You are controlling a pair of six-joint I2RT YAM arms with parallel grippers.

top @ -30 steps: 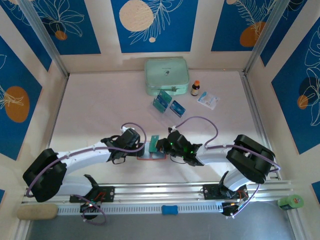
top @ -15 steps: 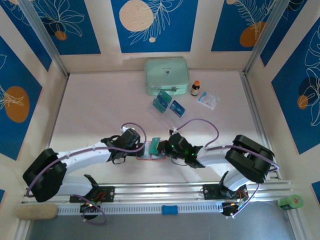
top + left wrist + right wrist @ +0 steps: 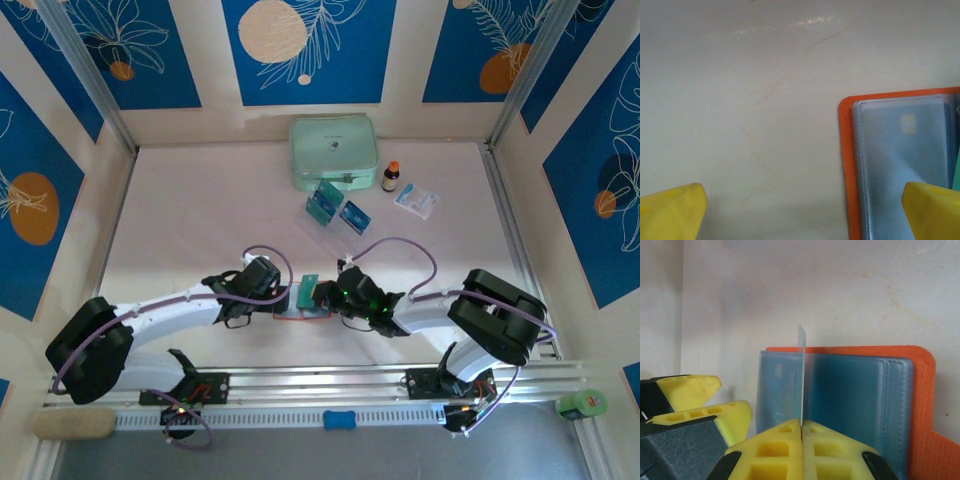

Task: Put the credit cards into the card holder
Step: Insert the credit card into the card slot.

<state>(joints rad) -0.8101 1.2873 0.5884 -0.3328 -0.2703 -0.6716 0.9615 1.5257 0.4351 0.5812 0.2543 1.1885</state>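
The card holder (image 3: 303, 313) lies open near the table's front, orange-red with bluish-grey pockets (image 3: 855, 390). My right gripper (image 3: 326, 293) is shut on a teal credit card (image 3: 310, 290). In the right wrist view that card (image 3: 801, 375) stands edge-on above the pockets, clamped in the gripper (image 3: 801, 426). My left gripper (image 3: 286, 298) is open at the holder's left edge. One of its yellow fingertips (image 3: 932, 210) rests over the left pocket (image 3: 900, 160) and the other (image 3: 670, 210) over bare table. Two more credit cards (image 3: 325, 203) (image 3: 354, 216) stand further back.
A mint-green zip case (image 3: 334, 152) sits at the back, with a small brown bottle (image 3: 390, 176) and a white-and-blue sachet (image 3: 416, 199) to its right. Aluminium rails (image 3: 510, 220) border the table's sides and front.
The right gripper has edged slightly left and down with the card, bringing it closer over the holder. The left arm has stayed put.
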